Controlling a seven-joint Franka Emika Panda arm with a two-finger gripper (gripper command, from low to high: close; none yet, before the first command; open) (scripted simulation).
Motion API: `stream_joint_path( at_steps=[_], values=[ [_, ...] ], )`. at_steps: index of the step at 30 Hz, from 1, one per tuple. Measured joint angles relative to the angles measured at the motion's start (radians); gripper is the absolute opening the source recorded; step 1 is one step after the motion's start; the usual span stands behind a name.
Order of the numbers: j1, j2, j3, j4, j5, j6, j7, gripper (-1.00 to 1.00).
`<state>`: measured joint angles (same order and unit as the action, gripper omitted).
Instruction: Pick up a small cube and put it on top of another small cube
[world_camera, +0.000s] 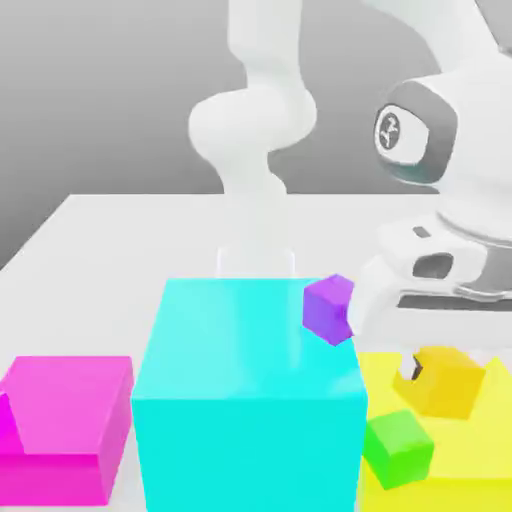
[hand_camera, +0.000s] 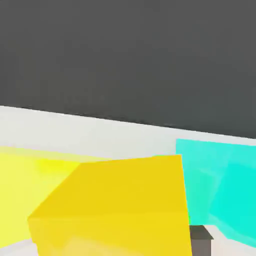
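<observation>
The small orange-yellow cube (world_camera: 447, 382) sits tilted right under my hand, and my gripper (world_camera: 424, 368) is shut on it just over the big flat yellow block (world_camera: 480, 470). The small green cube (world_camera: 398, 447) rests on that yellow block, nearer the camera and a little toward the exterior view's left of the held cube. Up close in the hand view, the orange-yellow cube (hand_camera: 120, 205) appears with a dark fingertip (hand_camera: 201, 241) against its side.
A big cyan block (world_camera: 245, 400) stands directly to the exterior view's left of the gripper, with a small purple cube (world_camera: 328, 308) at its upper right edge. A magenta block (world_camera: 65, 415) lies at the far left. The cyan block (hand_camera: 220, 185) also shows in the hand view.
</observation>
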<state>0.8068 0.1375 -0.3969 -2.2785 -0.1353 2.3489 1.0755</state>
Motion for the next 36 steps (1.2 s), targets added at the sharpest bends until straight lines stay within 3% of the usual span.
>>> stream_joint_path(
  at_steps=[5,18,36],
  values=[
    [0.024,0.032,0.024,0.017,-0.047,-0.034,-0.07,-1.0],
    [0.0,0.081,0.052,0.018,-0.049,-0.076,-0.379,-1.0],
    [-0.044,-0.02,0.066,0.008,-0.021,-0.081,-0.819,-1.0]
  ],
)
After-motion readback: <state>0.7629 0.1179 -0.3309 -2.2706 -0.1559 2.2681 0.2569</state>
